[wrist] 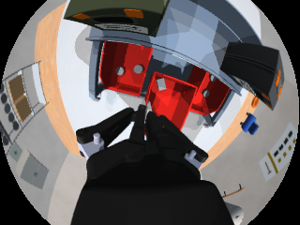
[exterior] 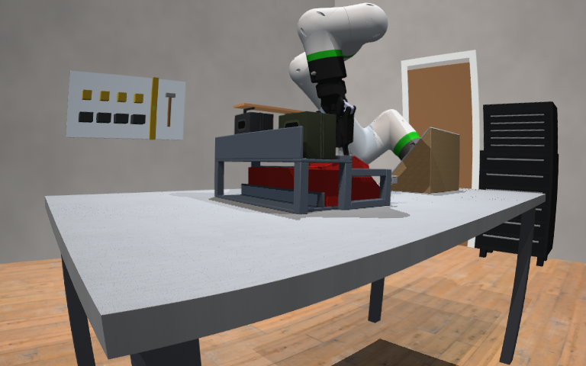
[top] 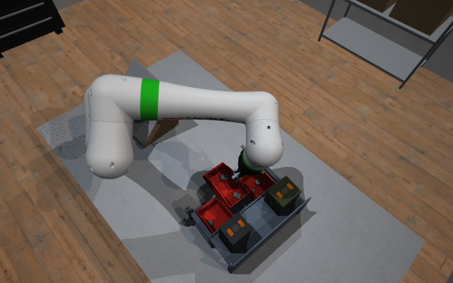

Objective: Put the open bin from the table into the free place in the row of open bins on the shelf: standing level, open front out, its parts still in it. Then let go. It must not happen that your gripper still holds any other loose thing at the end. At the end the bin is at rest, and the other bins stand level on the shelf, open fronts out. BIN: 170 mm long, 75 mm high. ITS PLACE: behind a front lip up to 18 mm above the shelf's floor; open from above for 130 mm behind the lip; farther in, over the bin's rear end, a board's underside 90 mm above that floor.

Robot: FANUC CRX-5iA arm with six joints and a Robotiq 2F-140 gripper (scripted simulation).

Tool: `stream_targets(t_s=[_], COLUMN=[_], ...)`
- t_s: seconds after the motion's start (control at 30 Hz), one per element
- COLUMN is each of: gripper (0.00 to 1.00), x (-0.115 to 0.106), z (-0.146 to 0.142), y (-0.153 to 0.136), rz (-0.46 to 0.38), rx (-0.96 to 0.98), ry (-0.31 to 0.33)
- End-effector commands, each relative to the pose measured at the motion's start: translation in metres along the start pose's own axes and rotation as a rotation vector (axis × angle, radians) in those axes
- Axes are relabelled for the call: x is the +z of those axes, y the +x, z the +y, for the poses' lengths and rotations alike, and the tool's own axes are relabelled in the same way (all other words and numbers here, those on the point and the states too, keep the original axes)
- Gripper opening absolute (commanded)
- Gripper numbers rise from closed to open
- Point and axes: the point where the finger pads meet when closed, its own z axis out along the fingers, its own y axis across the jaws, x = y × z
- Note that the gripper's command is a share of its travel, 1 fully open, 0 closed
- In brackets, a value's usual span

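The carried red bin is above the middle place of the row, tilted, its front end lower than its rear. Grey parts show in it. My gripper points down and is shut on this bin's side wall; the exact contact is partly hidden. The rear end is close to the upper board's edge; whether they touch is unclear. Two other red bins, one and one, stand on the shelf on either side, seemingly level.
The shelf's upper board runs behind the bins. A green case and a dark case stand on it. A brown wedge-shaped block is farther off on the table.
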Motion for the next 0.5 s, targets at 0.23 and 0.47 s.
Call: stream_targets(t_s=[0.23, 0.47], gripper=[0.00, 0.00], x=[0.0026, 0.0043], z=[-0.0001, -0.0001], y=[0.0008, 0.0013], rz=[0.001, 0.001], rx=[0.000, 0.000], ry=[0.000, 0.000])
